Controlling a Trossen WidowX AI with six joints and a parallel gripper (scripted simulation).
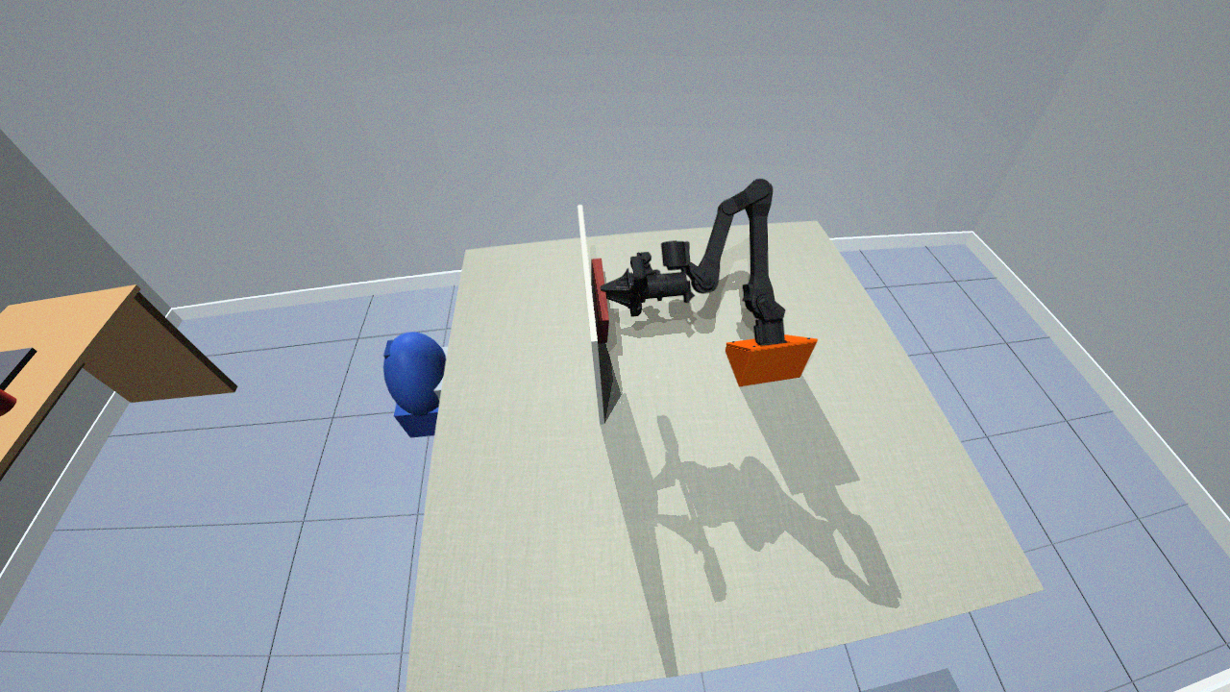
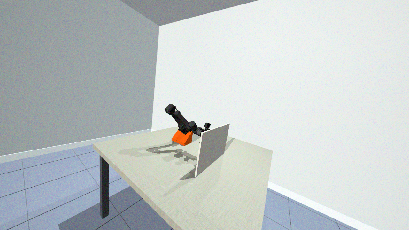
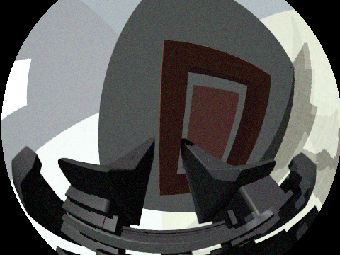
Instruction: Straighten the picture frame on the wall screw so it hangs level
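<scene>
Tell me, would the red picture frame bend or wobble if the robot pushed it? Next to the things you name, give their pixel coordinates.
The picture frame (image 1: 597,271) (image 3: 171,106) probably wouldn't bend: its straight borders look solid. It might swing or slide along the upright panel (image 1: 586,258) (image 2: 212,148) (image 3: 134,71), because no ledge shows beneath it. It looks thin, so perhaps it's fairly light.

From the black parallel-jaw gripper (image 1: 603,288) (image 3: 167,142), its fingers parted, the way ahead is barred by the upright flat panel, grey-faced with a pale edge (image 1: 586,258) (image 2: 212,150) (image 3: 131,71). In front of that panel, the dark red rectangular picture frame (image 1: 600,296) (image 3: 173,88) narrows the room: one frame side passes between the fingertips in the wrist view, though whether either finger touches it I cannot tell. Below the gripper, open air separates it from the pale, cloth-textured tabletop (image 1: 516,516) (image 2: 228,194). Behind it, the gripper's own black jointed arm (image 1: 757,249) (image 2: 181,120) and the orange wedge-shaped base (image 1: 771,365) (image 2: 178,137) take up room; above the gripper's body there is open air.
</scene>
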